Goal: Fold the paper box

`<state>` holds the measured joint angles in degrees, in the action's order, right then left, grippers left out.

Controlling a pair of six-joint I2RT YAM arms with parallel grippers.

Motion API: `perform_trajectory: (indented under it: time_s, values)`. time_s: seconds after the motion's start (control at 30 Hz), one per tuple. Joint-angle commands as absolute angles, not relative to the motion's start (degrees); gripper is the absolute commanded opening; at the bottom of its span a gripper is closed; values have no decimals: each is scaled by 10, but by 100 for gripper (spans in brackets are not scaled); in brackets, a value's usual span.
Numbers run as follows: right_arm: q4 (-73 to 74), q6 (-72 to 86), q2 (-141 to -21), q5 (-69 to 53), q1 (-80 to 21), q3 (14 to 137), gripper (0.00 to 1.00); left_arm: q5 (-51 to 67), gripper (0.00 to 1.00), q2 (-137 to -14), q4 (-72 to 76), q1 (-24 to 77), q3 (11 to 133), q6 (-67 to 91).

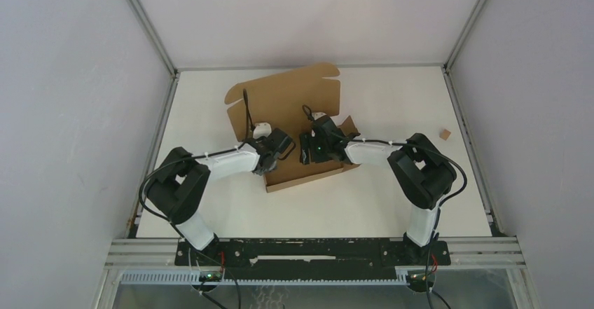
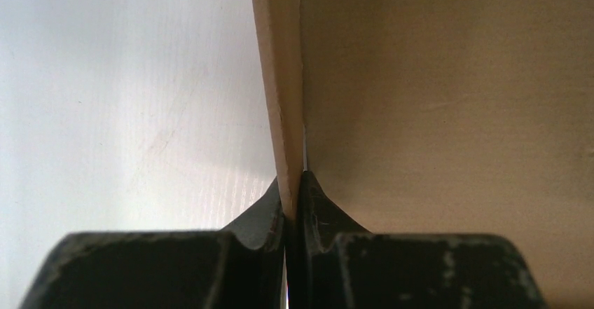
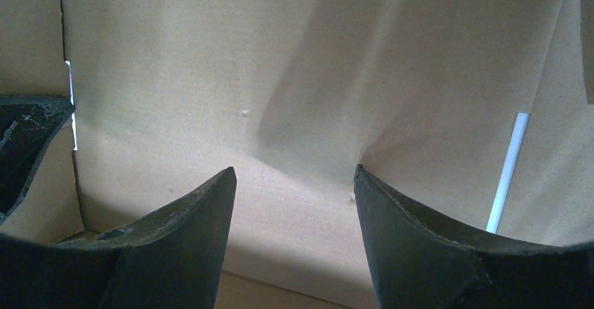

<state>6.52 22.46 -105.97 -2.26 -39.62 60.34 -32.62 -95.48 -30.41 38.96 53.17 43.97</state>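
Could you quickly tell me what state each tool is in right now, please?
Left tool: closed on the box wall.
Right tool: open, holding nothing.

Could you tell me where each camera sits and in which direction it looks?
Top external: above and behind the bases, looking down at the table and the paper box; both arms show.
Left wrist: on the left arm, looking along the left gripper, which is shut on an upright box wall.
Right wrist: on the right arm, facing a box panel; the open right gripper shows.
Shared: all three see the box.
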Motion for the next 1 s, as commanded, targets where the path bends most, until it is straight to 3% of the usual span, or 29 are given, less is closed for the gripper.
perform_trajectory:
  time_s: [0.0,0.1,0.17,0.23,0.37,0.97]
  values:
    - [187,206,-1121,36,-373,562,74,-352,1,-968,-431,380,532,381]
    - [187,204,-1118,41,-377,562,74,-352,7,-966,-426,389,525,384]
    - [190,202,-1114,43,-379,562,74,-347,17,-960,-411,397,518,381]
    - [194,199,-1106,42,-380,562,74,-342,33,-954,-401,405,515,381]
    - [207,198,-1075,45,-384,562,75,-329,47,-941,-376,409,507,381]
    - [221,187,-1009,7,-390,561,76,-219,55,-919,-247,409,536,322]
